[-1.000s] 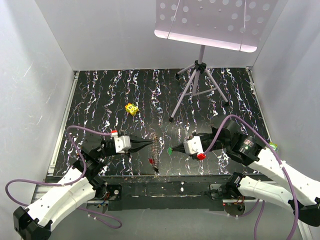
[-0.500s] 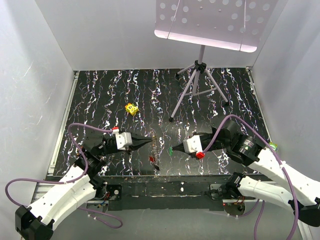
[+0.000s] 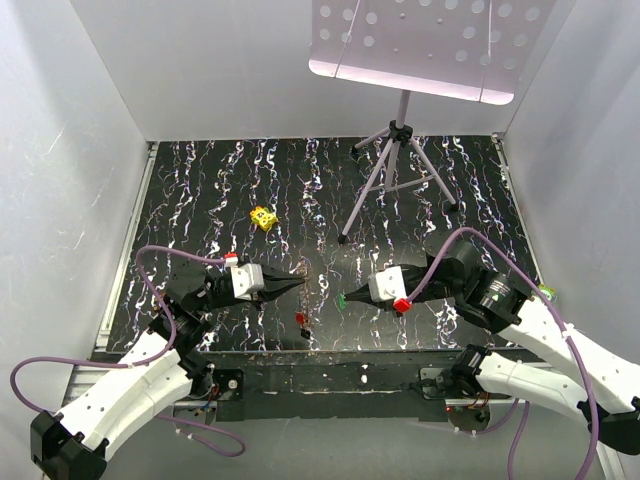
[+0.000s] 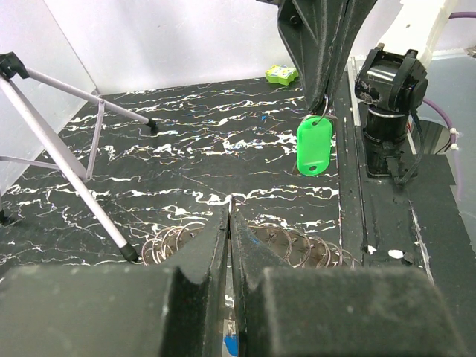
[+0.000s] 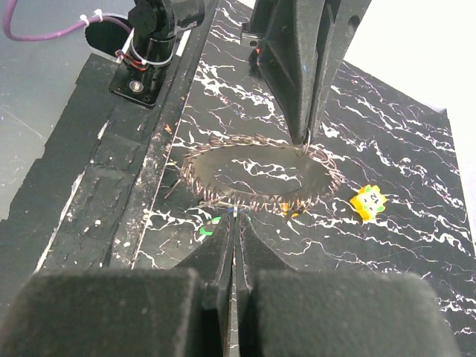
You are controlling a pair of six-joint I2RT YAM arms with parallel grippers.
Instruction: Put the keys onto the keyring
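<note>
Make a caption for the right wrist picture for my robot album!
Shut left gripper pinches the keyring at its far edge; shut right gripper, holding the green key, is still short of the near edge.

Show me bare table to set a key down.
Free: table left of the yellow block, and between it and the tripod. Crowded: near-centre, where left claw, right claw with green key, keyring and red key are.
</note>
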